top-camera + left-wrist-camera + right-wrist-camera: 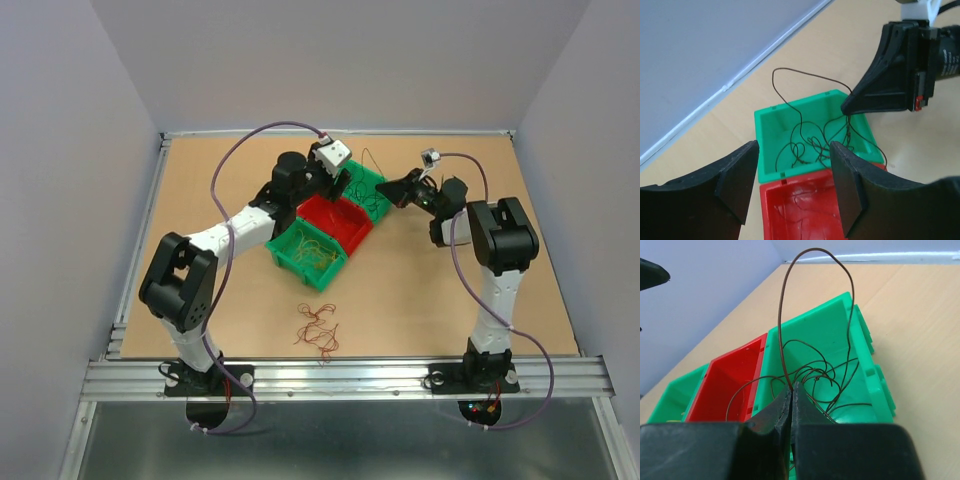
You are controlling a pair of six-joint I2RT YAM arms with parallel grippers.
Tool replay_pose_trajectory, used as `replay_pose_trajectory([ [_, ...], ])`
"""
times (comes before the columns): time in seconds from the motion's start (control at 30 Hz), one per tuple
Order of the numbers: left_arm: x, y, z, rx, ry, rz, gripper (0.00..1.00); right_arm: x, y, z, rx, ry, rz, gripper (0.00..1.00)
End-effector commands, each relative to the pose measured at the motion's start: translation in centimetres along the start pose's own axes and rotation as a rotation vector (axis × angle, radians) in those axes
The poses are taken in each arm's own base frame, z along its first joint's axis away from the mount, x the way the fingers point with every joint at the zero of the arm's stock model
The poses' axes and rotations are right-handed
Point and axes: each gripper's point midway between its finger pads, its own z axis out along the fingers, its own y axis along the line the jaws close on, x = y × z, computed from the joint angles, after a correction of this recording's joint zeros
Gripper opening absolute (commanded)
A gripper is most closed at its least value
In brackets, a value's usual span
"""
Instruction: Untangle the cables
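A dark cable (782, 300) lies looped in the far green bin (860, 340), with one tall loop standing above the rim. My right gripper (791, 389) is shut on a strand of it over that bin's near wall. The left wrist view has the same cable (805, 142) with the right gripper's tip (846, 108) pinching it. My left gripper (792, 182) hangs open above the red bin (800, 210), nothing between its fingers (740, 175). A red-brown tangle of cables (318, 330) lies on the table in front. Yellow-orange cables (312, 252) sit in the near green bin (283, 250).
Three bins stand in a diagonal row: near green, red (335, 222), far green (372, 188). A thin strand lies in the red bin. Both arms meet over the far bins, close to each other. The table's raised edge (150, 220) runs along the left.
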Motion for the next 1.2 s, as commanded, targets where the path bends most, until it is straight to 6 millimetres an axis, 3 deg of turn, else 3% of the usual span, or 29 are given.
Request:
replay_pose_trajectory([
  [0.0,-1.0,0.1,-2.5,-0.030,-0.048,0.052,0.68,-2.6,3.2,1.7,-0.156,-0.045,-0.284,0.01],
  [0.07,-0.1,0.0,-3.5,-0.051,-0.042,0.051,0.66,-0.9,1.9,2.6,-0.083,0.022,-0.292,0.01],
  [0.17,0.3,0.2,-4.5,-0.080,-0.045,0.046,0.66,-0.2,0.8,3.9,-0.027,0.072,-0.296,0.00],
  [0.23,1.3,0.3,-5.1,-0.100,-0.023,0.048,0.65,1.6,-0.4,4.0,0.009,0.143,-0.258,0.01],
  [0.27,1.0,0.5,-5.5,-0.113,-0.030,0.055,0.65,2.6,-1.3,4.2,0.031,0.177,-0.243,0.01],
  [0.3,1.3,0.5,-5.8,-0.125,-0.022,0.053,0.65,2.1,-2.2,4.9,0.072,0.181,-0.257,0.01],
  [0.33,1.3,1.0,-6.2,-0.153,-0.021,0.052,0.65,4.4,-3.2,4.7,0.121,0.279,-0.249,0.01],
  [0.37,0.6,1.2,-6.6,-0.166,-0.036,0.054,0.65,5.5,-5.0,4.6,0.216,0.324,-0.260,0.01],
  [0.47,-0.4,1.5,-7.7,-0.192,-0.062,0.059,0.65,7.4,-5.1,5.2,0.267,0.450,-0.286,0.00],
  [0.6,-0.9,1.7,-8.7,-0.209,-0.077,0.069,0.65,9.2,-7.2,4.3,0.413,0.544,-0.232,0.01],
  [0.63,-0.8,1.8,-8.8,-0.221,-0.074,0.071,0.65,8.6,-7.6,4.9,0.427,0.549,-0.226,0.01],
  [0.7,-1.0,2.1,-9.1,-0.237,-0.072,0.081,0.65,9.5,-8.0,4.2,0.462,0.612,-0.192,0.01],
  [0.8,-0.9,2.3,-9.2,-0.244,-0.068,0.088,0.65,9.3,-8.1,3.5,0.507,0.640,-0.185,0.01],
  [0.97,-0.5,2.3,-9.0,-0.243,-0.055,0.091,0.65,6.6,-6.4,2.9,0.547,0.610,-0.261,0.01],
  [1.03,-0.3,2.5,-9.0,-0.251,-0.049,0.095,0.65,6.4,-5.5,3.1,0.544,0.615,-0.305,0.02],
  [1.13,0.0,2.6,-8.8,-0.261,-0.039,0.094,0.65,6.1,-4.5,3.2,0.545,0.616,-0.346,0.09],
  [1.17,0.1,2.8,-8.8,-0.266,-0.036,0.090,0.65,6.0,-4.3,3.3,0.533,0.614,-0.342,0.22],
])
